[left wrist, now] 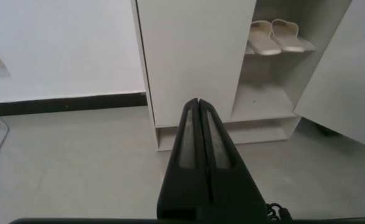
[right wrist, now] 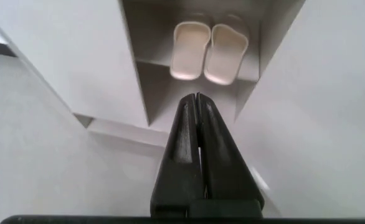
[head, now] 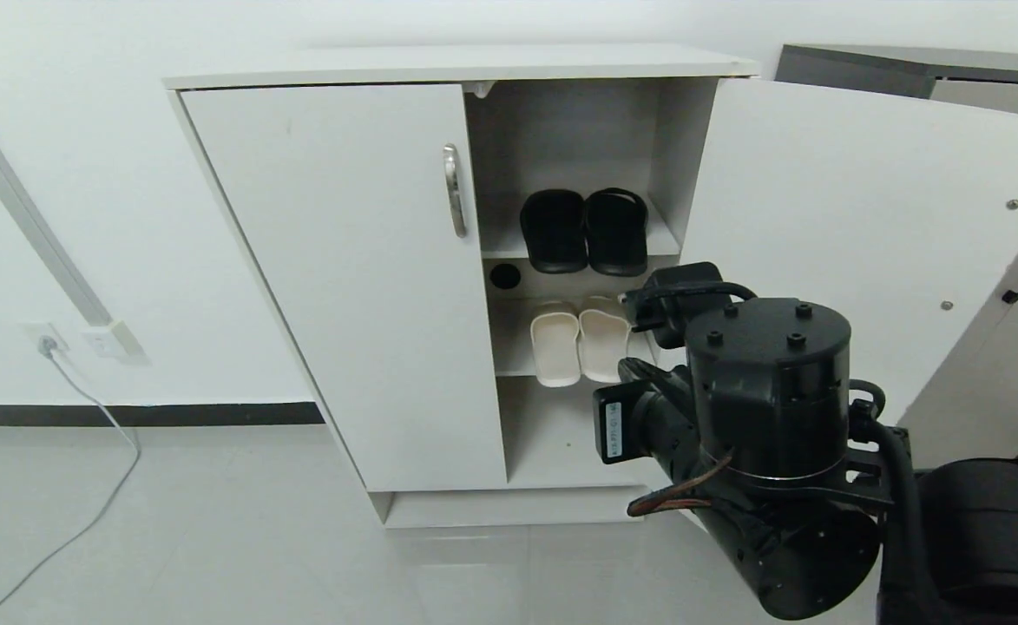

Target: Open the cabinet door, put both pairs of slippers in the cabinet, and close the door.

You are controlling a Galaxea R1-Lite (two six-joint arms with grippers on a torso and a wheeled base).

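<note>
We judge the open door (head: 864,234) light and stiff, best pushed near its free edge; left pincer (left wrist: 198,102) and right pincer (right wrist: 197,98) closed, empty.

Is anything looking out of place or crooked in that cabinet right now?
Nothing stands out. The black slippers sit side by side on the upper shelf, and the white slippers sit side by side on the lower shelf, all flat and neatly lined up. The right door stands open; the left door is shut.

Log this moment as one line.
black slippers: upper shelf | white slippers: middle shelf | cabinet door: open | left gripper: shut, empty | right gripper: shut, empty
</note>
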